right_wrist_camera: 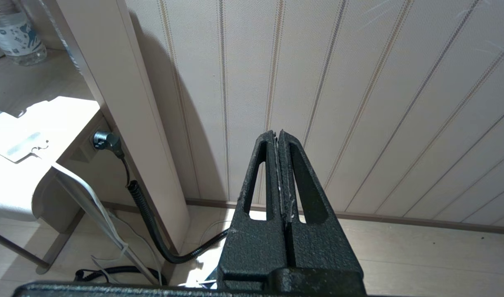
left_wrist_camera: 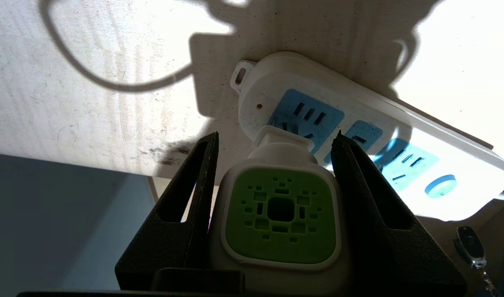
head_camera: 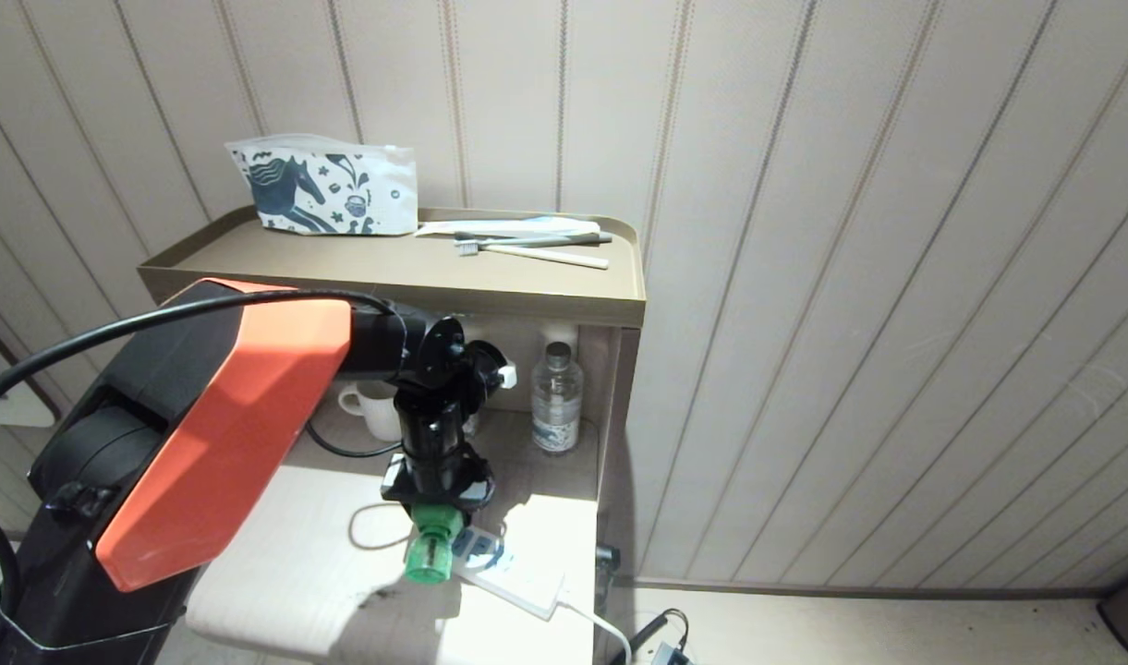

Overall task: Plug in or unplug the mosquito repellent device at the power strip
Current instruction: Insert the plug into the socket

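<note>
Standing against the striped wall, a tan shelf unit [head_camera: 406, 277] carries a printed pouch [head_camera: 328, 189] and toothbrushes [head_camera: 536, 249] on top, with a water bottle [head_camera: 556, 397] and a white mug [head_camera: 369, 406] on the level below. On the pale lower surface [head_camera: 296, 554] the power strip [head_camera: 517, 573] lies flat, its long axis running from the far left to the near right. The left gripper [left_wrist_camera: 274, 142] points down and pinches the mosquito repellent device [left_wrist_camera: 280, 214] by its sides. The device's plug end faces the strip's end socket, and its green bottle [head_camera: 431, 550] juts toward the near side. The right gripper [right_wrist_camera: 278, 138], pressed together, hangs beside the wall.
</note>
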You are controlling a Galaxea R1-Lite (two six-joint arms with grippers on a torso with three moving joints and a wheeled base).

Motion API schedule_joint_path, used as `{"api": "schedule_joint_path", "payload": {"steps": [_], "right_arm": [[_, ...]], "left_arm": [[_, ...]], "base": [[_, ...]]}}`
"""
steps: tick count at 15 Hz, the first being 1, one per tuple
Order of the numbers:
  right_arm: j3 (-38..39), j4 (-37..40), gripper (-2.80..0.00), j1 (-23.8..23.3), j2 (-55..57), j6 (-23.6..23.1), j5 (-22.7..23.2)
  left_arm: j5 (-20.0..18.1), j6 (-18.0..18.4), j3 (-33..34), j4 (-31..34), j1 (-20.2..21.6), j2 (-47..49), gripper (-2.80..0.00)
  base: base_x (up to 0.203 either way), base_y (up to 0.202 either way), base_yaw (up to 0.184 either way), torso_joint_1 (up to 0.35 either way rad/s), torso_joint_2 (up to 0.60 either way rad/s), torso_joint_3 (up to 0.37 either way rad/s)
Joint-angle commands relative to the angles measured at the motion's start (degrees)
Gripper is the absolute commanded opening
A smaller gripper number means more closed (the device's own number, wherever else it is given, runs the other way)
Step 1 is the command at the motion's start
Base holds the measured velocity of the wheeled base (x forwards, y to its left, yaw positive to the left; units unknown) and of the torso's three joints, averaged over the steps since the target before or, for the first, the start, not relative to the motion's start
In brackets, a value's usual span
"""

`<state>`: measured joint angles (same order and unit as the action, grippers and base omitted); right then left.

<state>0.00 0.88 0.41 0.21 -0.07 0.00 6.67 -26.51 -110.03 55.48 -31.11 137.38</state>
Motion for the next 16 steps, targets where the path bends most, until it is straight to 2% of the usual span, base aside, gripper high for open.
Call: {"api": "schedule_joint_path", "payload": {"steps": [1,7,11,16], "right_arm": [[0.0,0.0,-2.8,0.02,0.04,-0.01,0.0],[0.0,0.0,-2.8,0.02,0.01,-0.01,0.0],[0.0,0.0,-2.8,0.02,0.06,-0.01,0.0],[0.0,0.0,-2.8,0.02,0.06,-0.01,0.0]], "left_arm": [[0.01,-0.03,-0.01,0.24,0.0,-0.18,-2.8],[-0.23,0.15,0.26,0.51,-0.09,-1.23,-2.8],[-2.89,0.32,0.43,0.25,-0.09,-2.02,-2.8],[-2.89,-0.03,0.43,0.16,-0.53,-1.23,-2.8]], "base": [[0.0,0.0,0.0,0.0,0.0,0.0],[0.0,0.0,0.0,0.0,0.0,0.0],[0.0,0.0,0.0,0.0,0.0,0.0],[0.0,0.0,0.0,0.0,0.0,0.0]]}}
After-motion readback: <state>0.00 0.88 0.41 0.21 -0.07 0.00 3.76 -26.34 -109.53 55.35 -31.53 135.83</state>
